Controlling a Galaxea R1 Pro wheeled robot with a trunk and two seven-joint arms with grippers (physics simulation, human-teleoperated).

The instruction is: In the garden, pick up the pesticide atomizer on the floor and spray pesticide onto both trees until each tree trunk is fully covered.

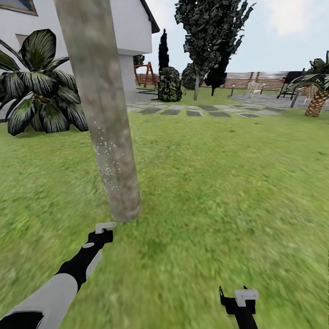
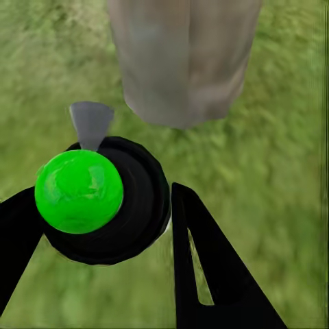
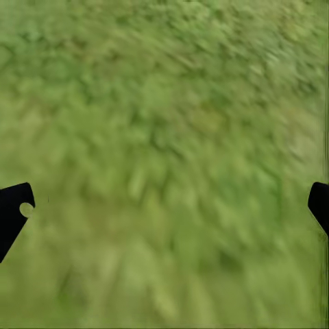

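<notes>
Gripping pesticide atomizer (image 2: 103,202) near tree trunk (image 1: 103,119), grass (image 1: 219,183) open rightward

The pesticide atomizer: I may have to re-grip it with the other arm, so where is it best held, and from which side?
Grip the pesticide atomizer by its round dark body below the green top, fingers on opposite sides, as the left gripper does. Come from behind, since the grey nozzle faces the tree trunk.

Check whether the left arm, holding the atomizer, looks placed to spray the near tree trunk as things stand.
Probably yes: the left gripper holds the atomizer near the trunk, only grass between, and white specks already dot the bark.
</notes>
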